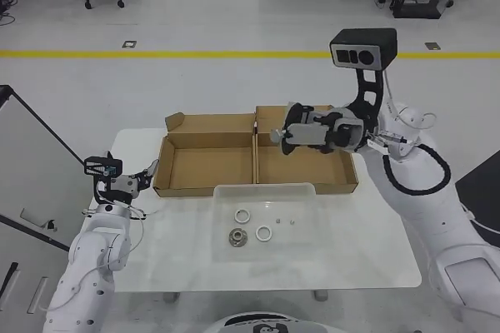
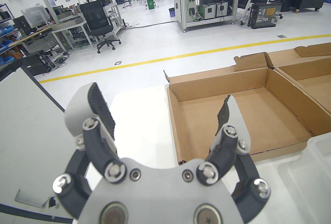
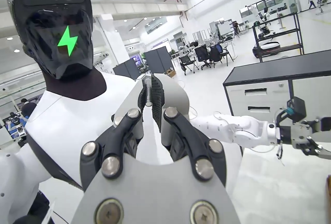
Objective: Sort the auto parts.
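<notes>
Right hand (image 3: 151,86) pinches a small spring (image 3: 147,92) over the right cardboard box (image 1: 308,168); left hand (image 2: 163,111), spread wide, hangs at nine o'clock (clear tray (image 1: 267,190) with white rings (image 1: 242,216) at six).

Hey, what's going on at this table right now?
A two-armed robot is sorting auto parts. Its right gripper is shut on a spring, held up above the right box. The left gripper is open and empty, beside the left box, which looks empty. Two rings, a metal hub and some small bits lie in the clear tray.
</notes>
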Robot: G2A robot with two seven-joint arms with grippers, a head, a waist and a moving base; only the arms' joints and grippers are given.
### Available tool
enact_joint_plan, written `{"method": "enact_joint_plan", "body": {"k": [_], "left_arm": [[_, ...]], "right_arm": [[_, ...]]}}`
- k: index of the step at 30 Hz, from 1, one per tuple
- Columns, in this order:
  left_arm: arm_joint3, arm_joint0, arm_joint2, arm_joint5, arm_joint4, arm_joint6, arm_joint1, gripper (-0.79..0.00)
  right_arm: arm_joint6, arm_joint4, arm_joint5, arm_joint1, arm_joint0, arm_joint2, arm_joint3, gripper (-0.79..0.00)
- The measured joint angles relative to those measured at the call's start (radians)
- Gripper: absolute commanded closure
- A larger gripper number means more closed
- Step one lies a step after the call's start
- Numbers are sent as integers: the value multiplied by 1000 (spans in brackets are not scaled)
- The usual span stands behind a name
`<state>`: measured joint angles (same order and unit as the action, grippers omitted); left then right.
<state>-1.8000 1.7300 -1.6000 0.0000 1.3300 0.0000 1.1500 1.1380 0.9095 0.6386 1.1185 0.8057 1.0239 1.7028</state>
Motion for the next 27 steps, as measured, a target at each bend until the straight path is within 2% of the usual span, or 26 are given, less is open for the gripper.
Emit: {"method": "enact_joint_plan", "body": {"k": [3, 11, 16, 21, 27], "left_arm": [[0, 0, 0, 0, 0, 0, 0, -785], [0, 0, 0, 0, 0, 0, 0, -785], [0, 0, 0, 0, 0, 0, 0, -785], [0, 0, 0, 0, 0, 0, 0, -785], [0, 0, 0, 0, 0, 0, 0, -785]], "right_arm": [[-4, 48, 10, 7, 13, -3, 4, 0], [22, 326, 21, 34, 75, 16, 36, 0], [31, 396, 13, 55, 110, 61, 52, 0], [56, 320, -12, 75, 116, 98, 31, 0], [68, 93, -25, 84, 84, 111, -5, 0]]}}
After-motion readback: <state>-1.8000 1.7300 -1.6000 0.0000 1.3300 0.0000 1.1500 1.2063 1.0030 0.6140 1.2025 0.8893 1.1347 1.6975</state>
